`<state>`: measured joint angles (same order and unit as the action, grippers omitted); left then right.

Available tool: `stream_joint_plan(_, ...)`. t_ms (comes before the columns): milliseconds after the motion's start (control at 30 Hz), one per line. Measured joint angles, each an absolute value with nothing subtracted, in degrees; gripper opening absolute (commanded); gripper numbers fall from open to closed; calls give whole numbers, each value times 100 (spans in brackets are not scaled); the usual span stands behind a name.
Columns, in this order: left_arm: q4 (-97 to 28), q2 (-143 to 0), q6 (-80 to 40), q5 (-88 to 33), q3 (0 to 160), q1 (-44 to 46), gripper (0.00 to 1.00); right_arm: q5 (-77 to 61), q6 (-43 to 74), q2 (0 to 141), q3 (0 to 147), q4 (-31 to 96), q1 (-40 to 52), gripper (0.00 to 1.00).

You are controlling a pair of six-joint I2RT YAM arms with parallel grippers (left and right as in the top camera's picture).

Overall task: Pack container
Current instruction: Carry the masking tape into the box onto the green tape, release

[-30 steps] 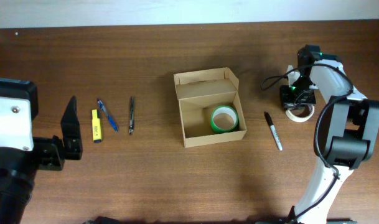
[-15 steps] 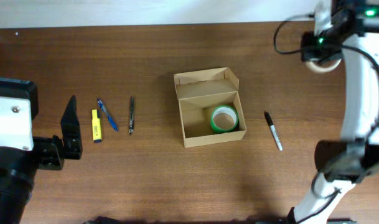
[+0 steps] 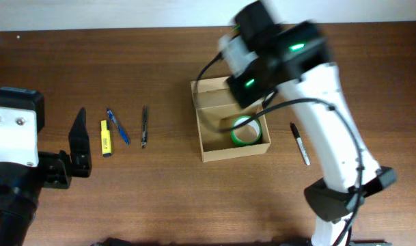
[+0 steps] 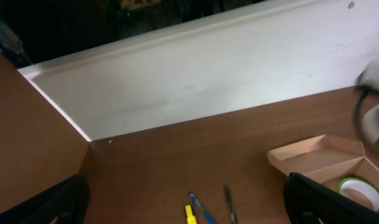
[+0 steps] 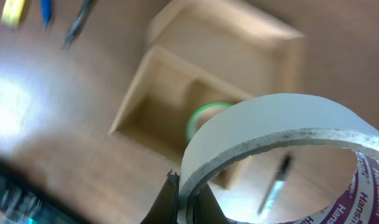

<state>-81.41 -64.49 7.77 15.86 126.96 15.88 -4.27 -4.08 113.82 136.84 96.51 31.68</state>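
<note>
Container (image 5: 177,106) lies below right jaws, which pinch a cream tape roll (image 5: 270,115).

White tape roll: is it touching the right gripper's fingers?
Touching. Right wrist view shows the white tape roll, its wall pinched between the fingers.

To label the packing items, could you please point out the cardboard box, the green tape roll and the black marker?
cardboard box (image 3: 228,154), overhead view, front wall.
green tape roll (image 3: 236,139), overhead view, lower-left rim.
black marker (image 3: 301,145), overhead view, mid-barrel.
</note>
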Motion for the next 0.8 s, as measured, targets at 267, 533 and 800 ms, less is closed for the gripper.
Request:
stream_joint_plan(267, -8217, -6410, 777, 1505, 12696, 1586, 99, -449, -403, 11386, 11662, 8829, 3551, 4)
stream_joint_plan(533, -8228, -6379, 777, 1382, 12696, 1586, 99, -497, -493, 11391, 10033, 7666, 3553, 4)
stream_joint_plan(800, -8226, -6379, 777, 1350, 12691, 1586, 99, -701, -550, 11347, 9373, 7155, 3503, 4)
